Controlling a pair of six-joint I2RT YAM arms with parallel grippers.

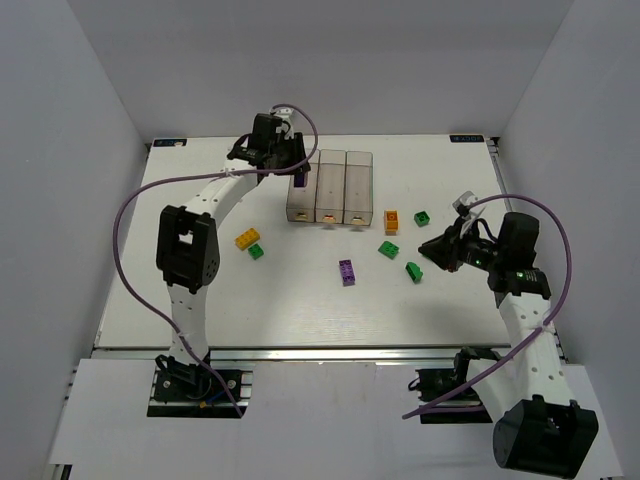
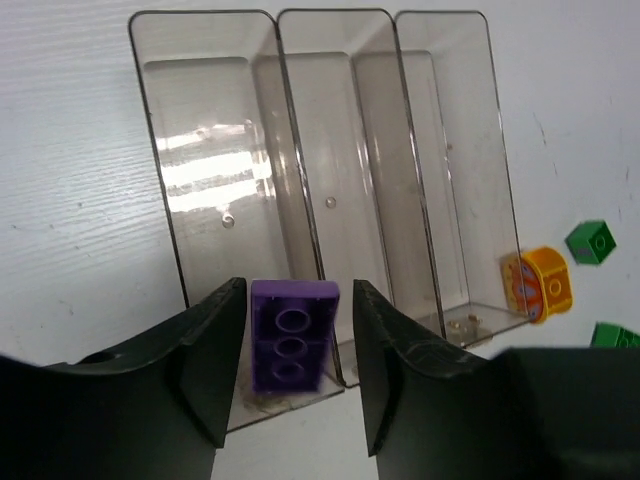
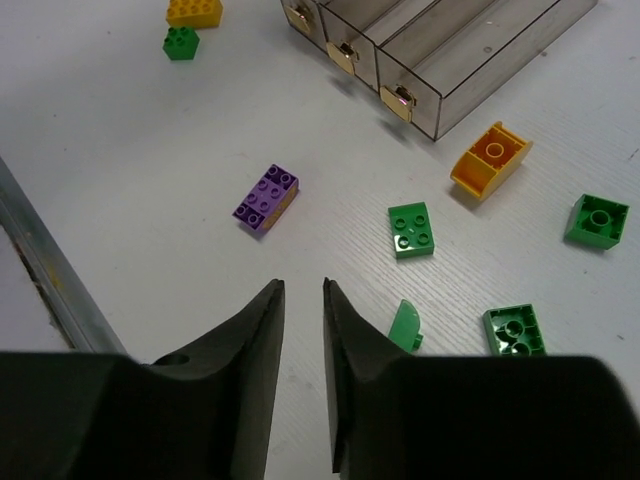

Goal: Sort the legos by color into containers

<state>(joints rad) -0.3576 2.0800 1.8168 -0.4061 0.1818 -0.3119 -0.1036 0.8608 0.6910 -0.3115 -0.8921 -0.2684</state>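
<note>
Three clear greyish containers (image 1: 330, 172) stand joined in a row at the back; they also show in the left wrist view (image 2: 210, 150). My left gripper (image 1: 296, 170) hovers over the left container's end. In the left wrist view (image 2: 298, 284) its jaws are open, with a purple lego (image 2: 292, 335) between them, underside toward the camera and a small gap on each side. My right gripper (image 1: 430, 248) is empty above the table with a narrow gap between its jaws (image 3: 303, 288). Loose legos lie ahead of it: purple (image 3: 266, 198), green (image 3: 411, 230), orange-yellow (image 3: 490, 160).
More green legos lie at the right (image 3: 597, 221) (image 3: 515, 330) (image 3: 405, 325). An orange-yellow lego (image 1: 247, 239) and a green one (image 1: 256, 251) lie left of the containers. White walls enclose the table on three sides.
</note>
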